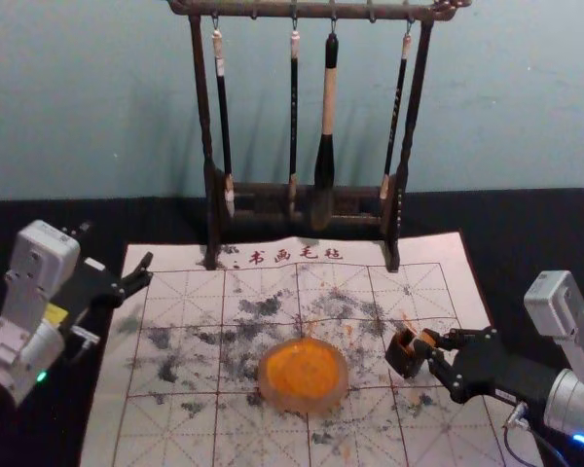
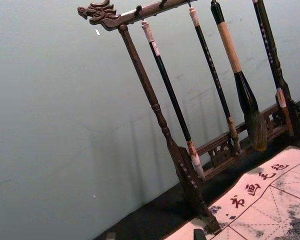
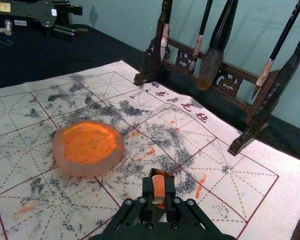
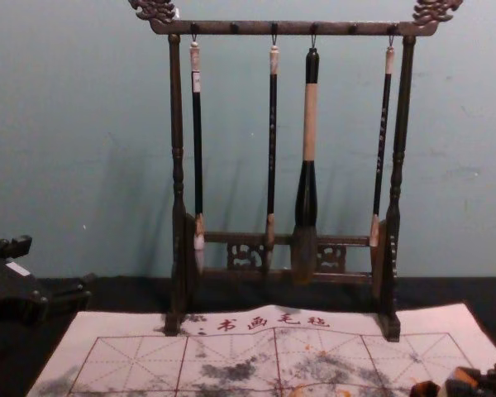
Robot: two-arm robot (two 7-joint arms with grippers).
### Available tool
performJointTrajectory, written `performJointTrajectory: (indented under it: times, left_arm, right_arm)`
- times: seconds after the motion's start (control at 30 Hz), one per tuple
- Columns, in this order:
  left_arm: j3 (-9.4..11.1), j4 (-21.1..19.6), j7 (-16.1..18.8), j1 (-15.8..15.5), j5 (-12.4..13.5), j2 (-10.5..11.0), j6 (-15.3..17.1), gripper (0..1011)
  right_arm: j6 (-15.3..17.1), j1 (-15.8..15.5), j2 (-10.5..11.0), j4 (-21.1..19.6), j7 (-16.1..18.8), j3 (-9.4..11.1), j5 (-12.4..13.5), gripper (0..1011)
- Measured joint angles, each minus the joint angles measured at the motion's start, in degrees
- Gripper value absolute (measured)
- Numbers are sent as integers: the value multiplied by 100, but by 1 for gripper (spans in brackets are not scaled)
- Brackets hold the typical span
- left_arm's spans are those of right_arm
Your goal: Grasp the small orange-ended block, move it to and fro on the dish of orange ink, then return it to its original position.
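My right gripper [image 1: 434, 352], at the right side of the felt mat, is shut on the small orange-ended block [image 1: 423, 342]. In the right wrist view the block [image 3: 159, 188] shows between the fingertips of the right gripper [image 3: 159, 192]. A small dark square holder [image 1: 405, 352] stands on the mat right at the block; whether the block's lower end is inside it, I cannot tell. The round dish of orange ink [image 1: 304, 376] lies to the left of the holder, apart from it. My left gripper [image 1: 118, 251] is parked open beyond the mat's left edge.
A dark wooden brush rack [image 1: 212, 185] stands across the mat's back edge with several brushes hanging from it; the thickest brush [image 1: 325, 146] hangs right of centre. The ink-stained mat [image 1: 175, 428] lies on a black cloth [image 1: 540, 219], with a wall behind.
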Motion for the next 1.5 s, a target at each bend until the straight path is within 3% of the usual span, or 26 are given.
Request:
performJointTrajectory:
  times: [1.5]
  left_arm:
    - [0,0,0,0,0,0,0,1001]
  right_arm:
    - [15,-40,105,-159,34,-11,22,107]
